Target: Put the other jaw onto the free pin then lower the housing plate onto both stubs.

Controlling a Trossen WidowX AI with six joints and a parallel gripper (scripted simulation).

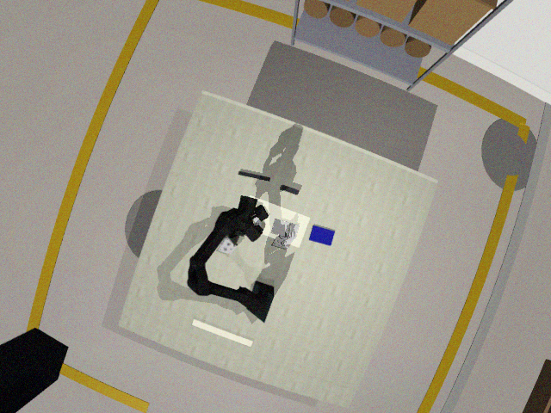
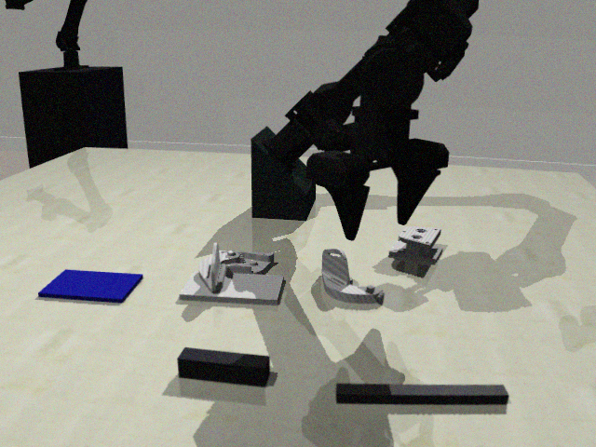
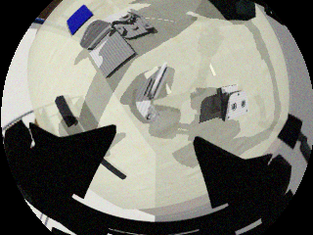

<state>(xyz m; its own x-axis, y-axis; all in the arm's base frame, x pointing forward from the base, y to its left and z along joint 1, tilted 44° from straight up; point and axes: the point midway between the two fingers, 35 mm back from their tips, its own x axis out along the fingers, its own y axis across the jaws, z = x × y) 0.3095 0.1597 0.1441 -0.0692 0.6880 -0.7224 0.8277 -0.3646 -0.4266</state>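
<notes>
"Where's the gripper [image 1: 258, 223] [image 2: 376, 231] [image 3: 156, 135]?"

"Above the loose grey jaw with a tall curved fin [image 1: 256, 220] [image 2: 335, 270] [image 3: 143, 104], spread almost fully, nothing between its fingers. The jaw lies on the surface, fin up, between the grey rectangular base [image 1: 279, 226] [image 2: 260, 287] [image 3: 117, 55] and the pale housing plate with two dark round holes [image 1: 226, 245] [image 2: 418, 235] [image 3: 237, 106]."

"So the step is picking up that jaw?"

"I'd judge so. Centre the fingers across the fin's thin sides, come straight down, then close gently. An off-centre descent could tip it or land a fingertip on the toothed end."

"And the placement?"

"Keep it level, line its hole up with the free pin, and match the teeth before lowering. I can't make out the free pin clearly. If it binds, lift slightly and turn it a touch; forcing could shift the mounted jaw."

"The housing plate?"

"Off the base, beside the loose jaw. It waits until both jaws sit flat."
</notes>
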